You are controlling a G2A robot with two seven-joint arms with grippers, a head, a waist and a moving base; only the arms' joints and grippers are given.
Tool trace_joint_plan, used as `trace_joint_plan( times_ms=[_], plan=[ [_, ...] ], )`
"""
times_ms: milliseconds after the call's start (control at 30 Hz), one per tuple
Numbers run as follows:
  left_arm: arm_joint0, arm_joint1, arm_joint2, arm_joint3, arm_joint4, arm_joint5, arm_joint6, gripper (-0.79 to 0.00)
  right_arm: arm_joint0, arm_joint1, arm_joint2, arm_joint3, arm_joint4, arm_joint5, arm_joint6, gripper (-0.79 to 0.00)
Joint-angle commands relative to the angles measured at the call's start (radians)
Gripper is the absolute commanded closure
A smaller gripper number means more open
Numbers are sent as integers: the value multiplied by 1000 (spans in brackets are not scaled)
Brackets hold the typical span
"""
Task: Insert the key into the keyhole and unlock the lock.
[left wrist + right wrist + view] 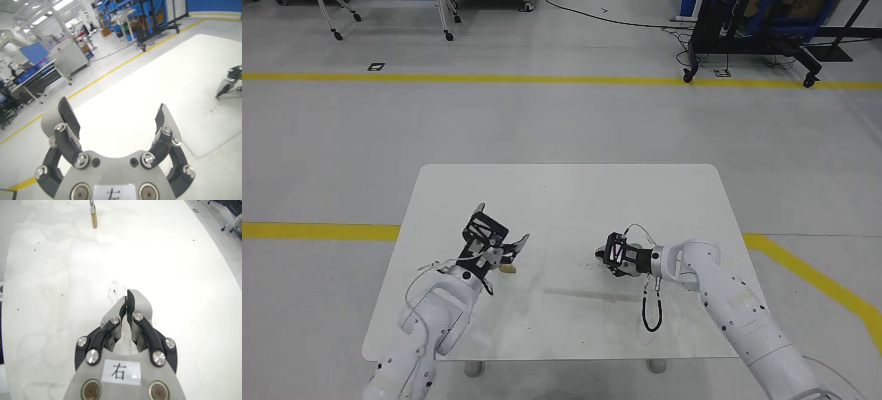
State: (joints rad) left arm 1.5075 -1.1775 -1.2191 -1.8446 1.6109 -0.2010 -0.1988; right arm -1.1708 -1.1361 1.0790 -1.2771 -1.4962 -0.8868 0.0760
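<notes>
A brass padlock [507,268] with a silver shackle lies on the white table [572,190], close beside my left arm's wrist. The right wrist view has the padlock [94,217] far ahead of the fingers. My left gripper [500,232] is tilted up above the table, open, with nothing between its ribbed pads [69,115]. My right gripper [604,256] is at the table's middle, low over the surface and pointing at the padlock. It is shut, pads pressed together [126,297]. I cannot tell whether a thin key is pinched between them. The right gripper [217,97] touches the table with its tip.
Small dark specks and scuff marks [113,290] dot the table top. The table's near corner [198,157] drops off to the floor. Yellow floor lines [542,78] and wheeled carts [752,45] stand well away from the table.
</notes>
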Motion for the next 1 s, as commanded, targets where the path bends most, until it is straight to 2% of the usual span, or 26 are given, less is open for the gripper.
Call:
trace_joint_plan(
  times_ms=[0,167,367,500,733,967],
  plan=[
    [-68,-11,83,47,0,-49,-59,-785,0,0,0,0,0,0,0,0],
    [-206,-52,253,197,-6,-34,-125,-785,0,0,0,0,0,0,0,0],
    [-309,-92,371,332,35,7,-187,-785,0,0,0,0,0,0,0,0],
    [-344,-110,408,383,63,41,-229,-785,0,0,0,0,0,0,0,0],
    [-364,-130,459,461,109,49,-262,-785,-12,1,4,-16,9,24,-15,0],
    [-370,-143,468,476,146,85,-276,-785,-39,14,45,-47,20,53,-69,0]
  ],
)
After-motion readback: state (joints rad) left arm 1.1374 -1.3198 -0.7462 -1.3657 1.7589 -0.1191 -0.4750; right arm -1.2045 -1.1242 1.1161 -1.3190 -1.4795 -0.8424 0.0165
